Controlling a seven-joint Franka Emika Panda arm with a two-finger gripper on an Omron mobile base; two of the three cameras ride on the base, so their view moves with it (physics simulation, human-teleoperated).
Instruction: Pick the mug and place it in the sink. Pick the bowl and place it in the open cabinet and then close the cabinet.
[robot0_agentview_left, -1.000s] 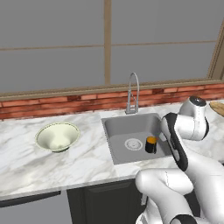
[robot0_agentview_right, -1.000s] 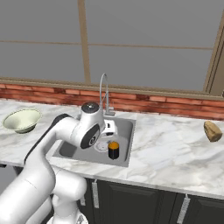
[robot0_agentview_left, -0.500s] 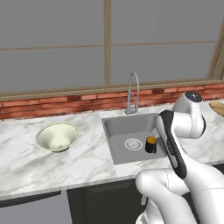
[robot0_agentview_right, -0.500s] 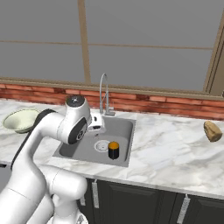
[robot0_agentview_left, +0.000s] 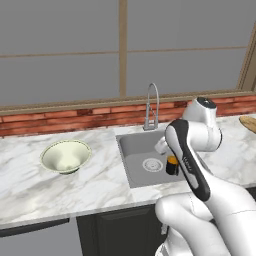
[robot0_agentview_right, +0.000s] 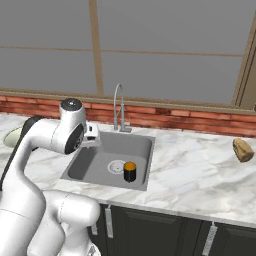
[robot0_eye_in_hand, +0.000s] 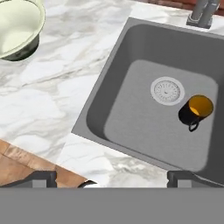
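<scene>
A white marble counter (robot0_agentview_left: 100, 185) runs below a red brick backsplash (robot0_agentview_right: 200, 122) and windows. One grey rectangular sink (robot0_eye_in_hand: 131, 83) holds one black mug with an orange inside (robot0_eye_in_hand: 195, 111), upright beside the round drain (robot0_eye_in_hand: 167, 91). One pale cream bowl (robot0_agentview_left: 66, 156) sits on the counter, well left of the sink. The gripper (robot0_eye_in_hand: 111, 180) hangs above the sink's near edge, fingers spread wide, holding nothing.

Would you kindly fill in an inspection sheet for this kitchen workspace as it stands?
Surface: marble counter, with a sink set in it.
Job's things: mug upright in the sink beside the drain; bowl on the counter left of the sink.
Clutter: brown lump on the counter, far right.
Claw: claw open, holding nothing, above the sink's left edge.
Cables: nothing seen.
Surroundings: faucet, brick backsplash, windows, dark base cabinets.
</scene>
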